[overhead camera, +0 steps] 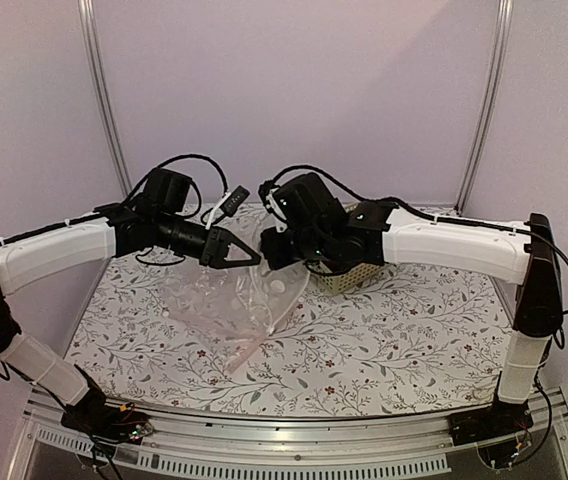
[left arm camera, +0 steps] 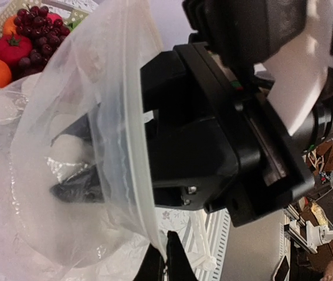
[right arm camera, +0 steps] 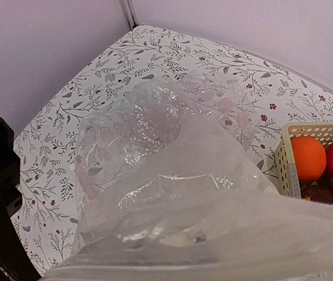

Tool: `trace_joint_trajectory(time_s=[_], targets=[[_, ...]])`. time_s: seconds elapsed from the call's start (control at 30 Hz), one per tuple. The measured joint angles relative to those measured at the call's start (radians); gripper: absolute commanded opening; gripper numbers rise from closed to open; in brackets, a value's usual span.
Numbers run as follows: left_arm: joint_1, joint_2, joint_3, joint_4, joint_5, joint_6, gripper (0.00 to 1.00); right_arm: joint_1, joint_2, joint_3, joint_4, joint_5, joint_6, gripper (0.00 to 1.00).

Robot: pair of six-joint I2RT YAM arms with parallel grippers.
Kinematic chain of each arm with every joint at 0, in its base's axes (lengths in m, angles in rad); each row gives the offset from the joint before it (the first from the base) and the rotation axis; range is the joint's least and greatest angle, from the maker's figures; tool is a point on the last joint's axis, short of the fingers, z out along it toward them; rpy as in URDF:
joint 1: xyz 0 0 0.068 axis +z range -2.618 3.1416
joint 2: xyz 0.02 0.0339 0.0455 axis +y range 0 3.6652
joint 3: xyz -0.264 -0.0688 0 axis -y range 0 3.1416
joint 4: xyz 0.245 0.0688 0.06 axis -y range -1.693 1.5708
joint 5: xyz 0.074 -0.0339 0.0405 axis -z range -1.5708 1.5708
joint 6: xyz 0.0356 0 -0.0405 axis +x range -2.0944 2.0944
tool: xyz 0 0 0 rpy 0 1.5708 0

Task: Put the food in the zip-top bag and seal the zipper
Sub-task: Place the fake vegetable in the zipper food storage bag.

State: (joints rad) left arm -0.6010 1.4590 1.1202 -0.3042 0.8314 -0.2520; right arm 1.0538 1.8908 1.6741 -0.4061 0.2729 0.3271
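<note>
The zip-top bag [overhead camera: 226,312] hangs between my two grippers above the table, its lower part resting on the cloth. My left gripper [left arm camera: 167,259] is shut on the zipper [left arm camera: 136,158], the pale strip at the bag's rim; it also shows in the top view [overhead camera: 247,254]. My right gripper [overhead camera: 273,254] is pushed into the bag's mouth. Through the film its dark fingers [left arm camera: 78,182] stand apart. In the right wrist view the bag [right arm camera: 172,175] covers my own fingers. The purple grapes [left arm camera: 37,32] and the red fruit [left arm camera: 11,48] lie in a basket.
The cream basket [right arm camera: 285,161] stands at the back right, mostly under my right arm in the top view [overhead camera: 349,278]. It also holds an orange [right arm camera: 308,157]. The floral cloth [overhead camera: 414,330] covers the table; purple walls stand behind.
</note>
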Motion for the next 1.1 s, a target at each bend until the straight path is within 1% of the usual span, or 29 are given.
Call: trace_joint_trajectory(time_s=[0.2,0.27,0.57,0.83,1.1], targets=[[0.000,-0.003,-0.008,0.011,0.006,-0.003,0.00,-0.002,0.056,0.003,0.011,0.012,0.021,0.20],[0.000,-0.010,-0.015,0.015,-0.002,-0.005,0.00,-0.006,0.068,-0.005,0.009,0.015,0.034,0.22],[0.016,-0.044,-0.024,0.039,0.000,-0.019,0.00,-0.036,0.068,-0.039,0.006,0.005,0.059,0.42],[0.017,-0.043,-0.024,0.039,0.003,-0.030,0.00,-0.036,0.068,-0.039,0.006,-0.058,0.039,0.65],[0.017,-0.039,-0.024,0.031,-0.023,-0.030,0.00,-0.036,0.049,-0.039,-0.002,-0.086,0.024,0.81]])
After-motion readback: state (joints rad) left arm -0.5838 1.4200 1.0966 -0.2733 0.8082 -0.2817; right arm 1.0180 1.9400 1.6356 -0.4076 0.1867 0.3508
